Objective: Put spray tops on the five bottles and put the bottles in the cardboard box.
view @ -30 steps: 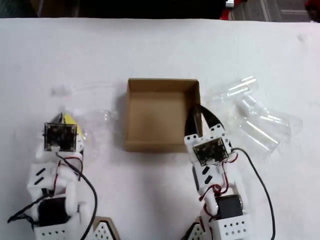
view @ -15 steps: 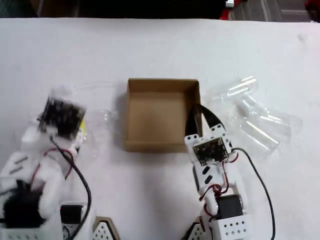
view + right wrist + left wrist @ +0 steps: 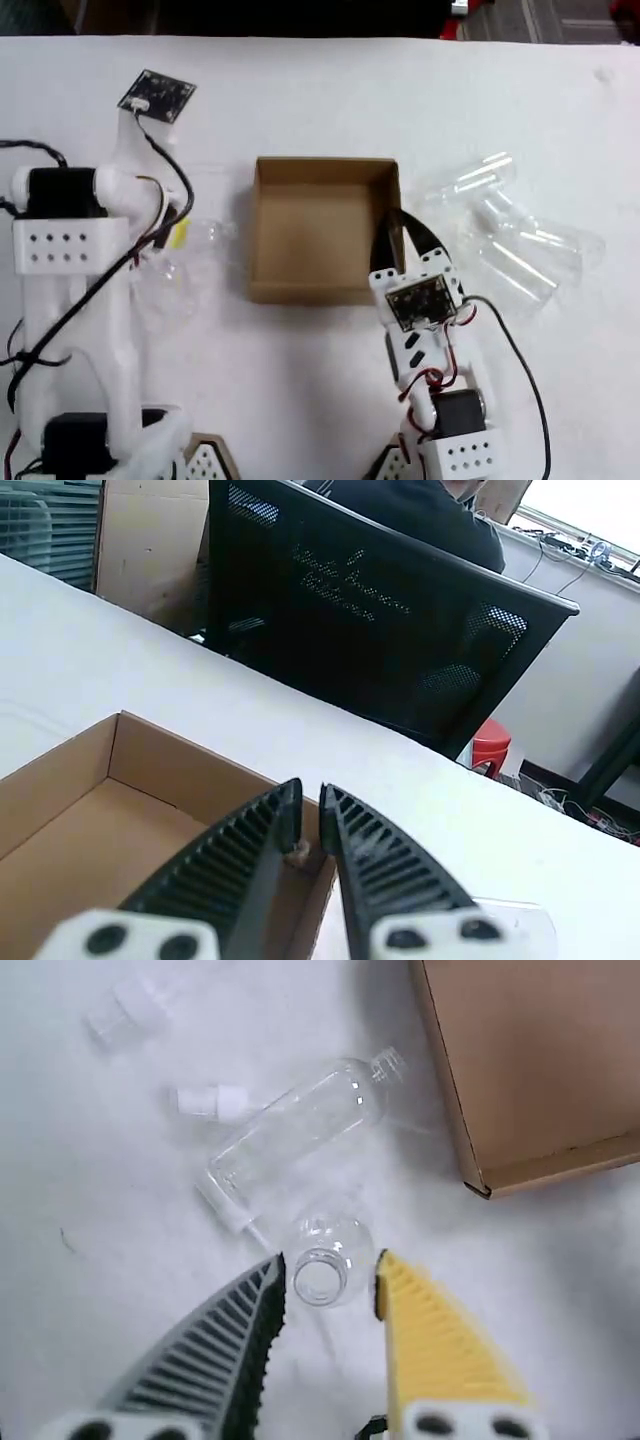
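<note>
1. We keep the left gripper [image 3: 330,1258] spread, empty, its jaws flanking the bottle [image 3: 328,1240] mouth, near the cardboard box [image 3: 540,1070].
2. We should close gently around the neck; clear plastic probably slips.
3. The right gripper [image 3: 310,815], nearly closed on nothing, hangs over the box corner.

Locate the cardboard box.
High view: the cardboard box sits at the centre of the table, with the right gripper over its right wall and clear bottles on either side.
</note>
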